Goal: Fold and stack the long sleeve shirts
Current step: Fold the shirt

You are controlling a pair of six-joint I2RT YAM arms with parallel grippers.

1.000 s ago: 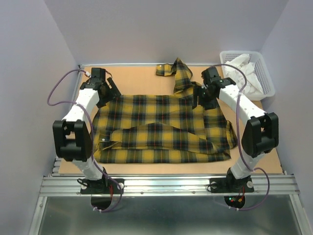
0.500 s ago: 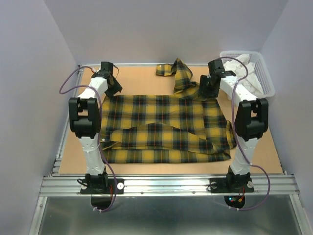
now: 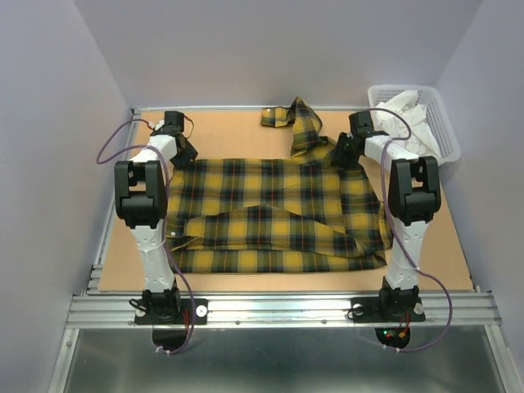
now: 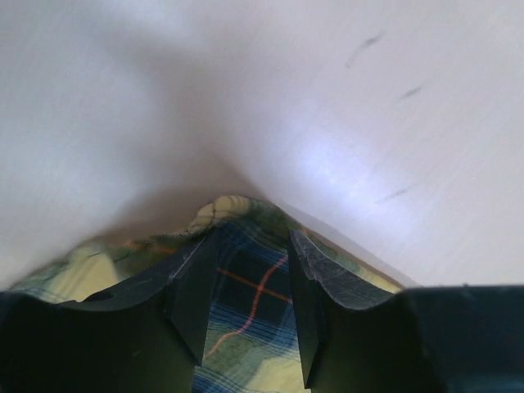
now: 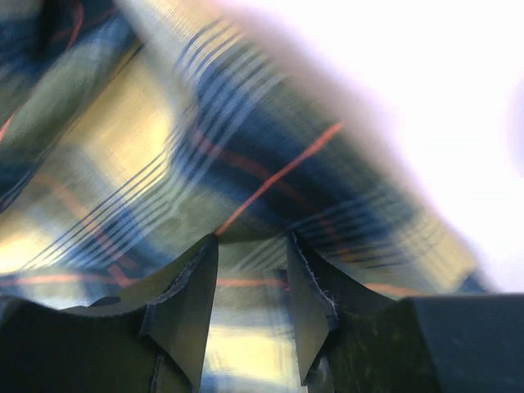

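Observation:
The yellow and black plaid long sleeve shirt (image 3: 270, 213) lies spread flat across the table, with one sleeve folded over its front and another sleeve (image 3: 303, 123) trailing to the back. My left gripper (image 3: 184, 153) is at the shirt's far left corner. In the left wrist view (image 4: 250, 246) its jaws stand narrow with plaid cloth (image 4: 246, 286) between them. My right gripper (image 3: 338, 155) is at the far right corner. In the right wrist view (image 5: 252, 246) its jaws are narrow on plaid cloth (image 5: 246, 139), which lies beneath and beyond the fingertips.
A white mesh basket (image 3: 446, 151) holding white cloth (image 3: 409, 115) stands at the back right, close to the right arm. Grey walls enclose the table on three sides. The metal rail with the arm bases runs along the near edge.
Both arms have lowered their elbows and stretched out toward the back. Both grippers have moved back and down onto the shirt's far corners. The shirt lies as before.

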